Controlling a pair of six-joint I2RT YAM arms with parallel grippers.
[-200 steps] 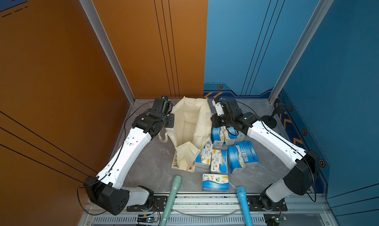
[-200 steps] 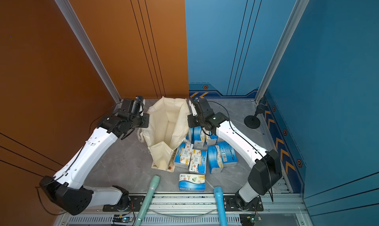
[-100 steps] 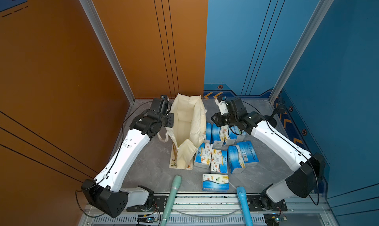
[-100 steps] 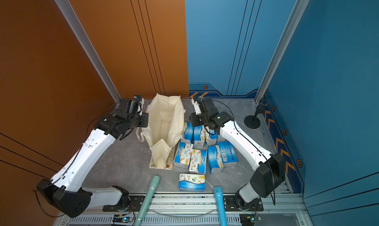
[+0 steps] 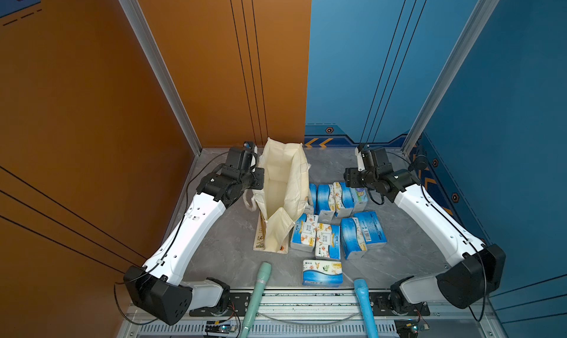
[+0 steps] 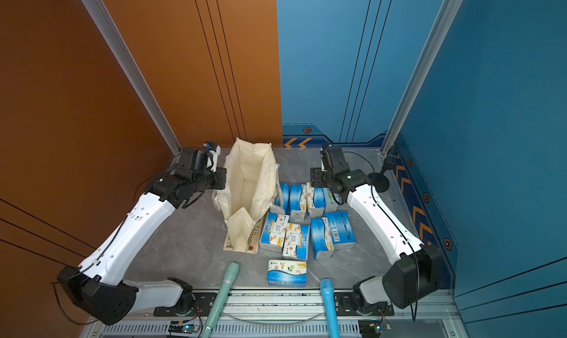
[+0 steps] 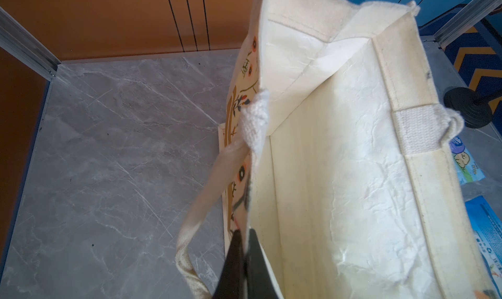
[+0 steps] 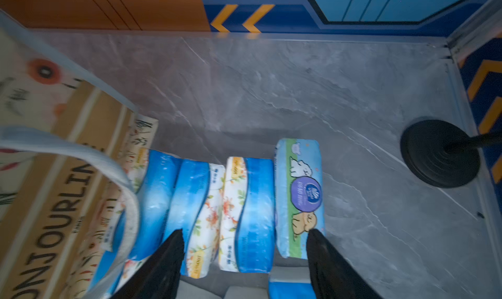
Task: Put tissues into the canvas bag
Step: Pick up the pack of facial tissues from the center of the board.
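The cream canvas bag (image 5: pixel 283 183) stands upright and open at mid table, its inside showing no packs (image 7: pixel 339 162). My left gripper (image 7: pixel 245 233) is shut on the bag's left rim, beside a loop handle. Several blue-and-white tissues packs stand in a row (image 5: pixel 336 198) against the bag's right side. More lie in front of them (image 5: pixel 328 235), and one lies alone near the front edge (image 5: pixel 322 272). My right gripper (image 8: pixel 244 231) is open above that row and holds nothing. Its fingers straddle two floral packs, one tip over the cartoon pack (image 8: pixel 298 197). In both top views it hovers right of the bag (image 6: pixel 316 178).
A black round stand base (image 6: pixel 379 181) sits at the back right near the wall. A green pole (image 5: pixel 260 284) and a blue pole (image 5: pixel 362 296) jut in from the front rail. Orange and blue walls close three sides.
My right gripper let go of the bag's right rim, opened, and moved right over the standing packs. The bag's mouth has narrowed. The left gripper keeps its hold.
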